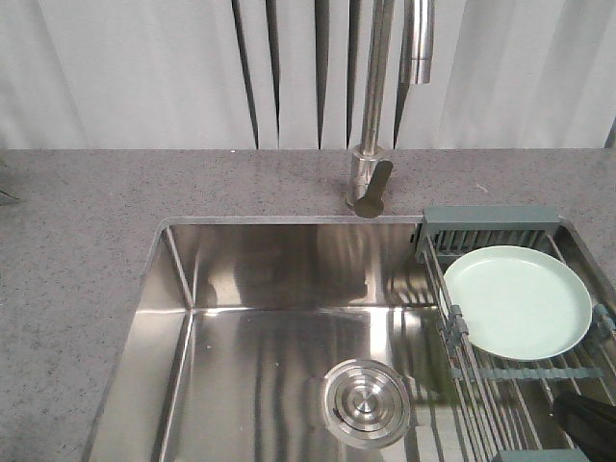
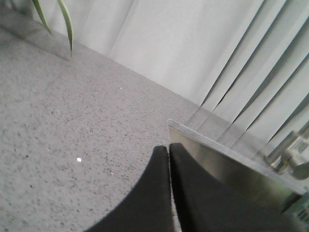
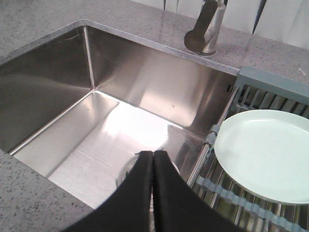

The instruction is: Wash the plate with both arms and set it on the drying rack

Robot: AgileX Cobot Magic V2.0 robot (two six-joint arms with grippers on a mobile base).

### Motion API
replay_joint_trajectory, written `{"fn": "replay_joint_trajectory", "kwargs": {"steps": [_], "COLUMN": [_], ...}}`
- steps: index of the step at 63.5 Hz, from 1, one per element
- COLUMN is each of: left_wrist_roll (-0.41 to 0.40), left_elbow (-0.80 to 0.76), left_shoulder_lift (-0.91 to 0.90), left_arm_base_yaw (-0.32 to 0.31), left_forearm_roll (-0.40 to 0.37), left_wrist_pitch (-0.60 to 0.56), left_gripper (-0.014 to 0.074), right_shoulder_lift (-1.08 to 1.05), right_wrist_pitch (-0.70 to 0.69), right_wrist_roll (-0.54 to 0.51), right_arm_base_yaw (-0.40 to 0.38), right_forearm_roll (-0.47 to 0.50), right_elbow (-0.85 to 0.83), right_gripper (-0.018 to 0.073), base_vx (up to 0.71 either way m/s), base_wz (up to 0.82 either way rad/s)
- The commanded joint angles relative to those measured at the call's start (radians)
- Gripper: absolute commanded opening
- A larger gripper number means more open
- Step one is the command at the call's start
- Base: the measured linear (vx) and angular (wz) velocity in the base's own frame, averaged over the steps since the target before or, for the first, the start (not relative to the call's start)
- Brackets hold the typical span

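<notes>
1. The right fingers [image 3: 153,159] are pressed together, holding nothing, near the front edge of the rack [image 1: 539,371]; a free arm suits an unstarted or finished wash.
2. The plate [image 1: 518,300] lies flat on the rack's wires, over the sink's right side, where drips can fall through.
3. The left fingers [image 2: 169,154] are also closed and empty, above the table [image 2: 72,135] left of the rack, well apart from it.
4. The faucet [image 1: 371,183] stands behind the rack's left end.
</notes>
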Motion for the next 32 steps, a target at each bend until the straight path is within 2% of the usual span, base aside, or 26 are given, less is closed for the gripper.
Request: {"fn": "replay_joint_trajectory", "kwargs": {"steps": [1, 5, 9, 13, 19, 21, 25, 28, 29, 32], "left_wrist_roll": [-0.022, -0.022, -0.022, -0.022, -0.018, 0.009, 0.114, 0.270, 0.353, 0.541], "left_elbow": [-0.044, -0.058, -0.064, -0.066, -0.066, -0.066, -0.066, -0.066, -0.066, -0.066], "left_shoulder_lift": [0.010, 0.010, 0.010, 0.010, 0.010, 0.010, 0.010, 0.010, 0.010, 0.010], "left_arm_base_yaw": [0.000, 0.000, 0.000, 0.000, 0.000, 0.000, 0.000, 0.000, 0.000, 0.000], "left_forearm_roll": [-0.213, -0.346, -0.439, -0.469, -0.459, -0.458, -0.462, -0.494, -0.510, -0.591], "left_wrist_pitch": [-0.001, -0.003, -0.003, -0.008, -0.023, -0.023, -0.021, -0.021, -0.021, -0.022], "left_gripper": [-0.0006, -0.0006, -0.0006, -0.0006, -0.0006, -0.0006, -0.0006, -0.0006, -0.0006, -0.0006], "right_shoulder_lift": [0.007, 0.007, 0.007, 0.007, 0.007, 0.007, 0.007, 0.007, 0.007, 0.007], "right_wrist_pitch": [-0.047, -0.047, -0.047, -0.047, -0.047, -0.047, -0.047, -0.047, -0.047, -0.047], "right_wrist_roll": [-0.004, -0.004, -0.004, -0.004, -0.004, -0.004, -0.004, -0.004, -0.004, -0.004], "right_arm_base_yaw": [0.001, 0.001, 0.001, 0.001, 0.001, 0.001, 0.001, 0.001, 0.001, 0.001], "right_forearm_roll": [0.035, 0.035, 0.035, 0.035, 0.035, 0.035, 0.035, 0.035, 0.035, 0.035], "right_elbow": [-0.027, -0.027, -0.027, -0.027, -0.027, -0.027, -0.027, -0.027, -0.027, -0.027], "right_gripper": [-0.0004, -0.0004, -0.0004, -0.0004, -0.0004, -0.0004, -0.0004, -0.0004, -0.0004, -0.0004], "base_vx": [0.00, 0.00, 0.00, 0.00, 0.00, 0.00, 0.00, 0.00, 0.00, 0.00], "base_wz": [0.00, 0.00, 0.00, 0.00, 0.00, 0.00, 0.00, 0.00, 0.00, 0.00]}}
